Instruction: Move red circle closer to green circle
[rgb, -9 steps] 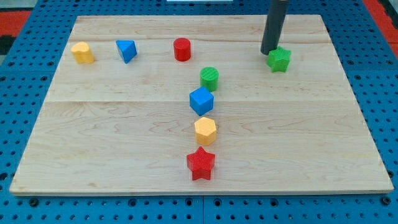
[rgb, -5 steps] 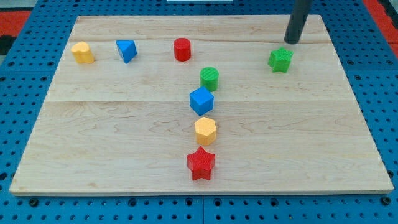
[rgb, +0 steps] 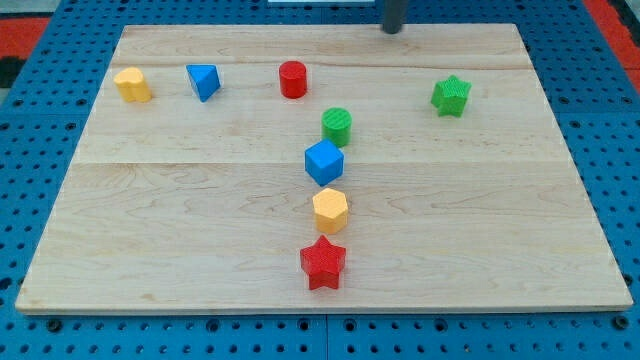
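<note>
Near the view's top edge, my tip (rgb: 393, 30) is sitting over the far rim of the pale wooden board (rgb: 520, 230), well apart from every block; it is a bare dark rod with no claw, so nothing is spreading or pinching.

The small red cylinder block (rgb: 292, 78) — the red circle — is standing in the upper middle, and the ribbed green cylinder block (rgb: 337, 125) is waiting near it, down and to the view's right.

To do this well, I judge the tip should be coming in at the red cylinder's upper-left side and pushing through its centre toward the green one, slowly, since a round block is likely rolling off a glancing contact.

Room is looking generous: bare wood is lying above and left of the red cylinder, with the blue triangular block (rgb: 203, 81) and yellow rounded block (rgb: 132, 84) farther left. Below the green cylinder, the blue cube (rgb: 324, 161), yellow hexagonal block (rgb: 330, 210) and red star (rgb: 323, 263) are forming a column — overshooting risks disturbing it. The green star (rgb: 451, 95) is standing well clear at right.
</note>
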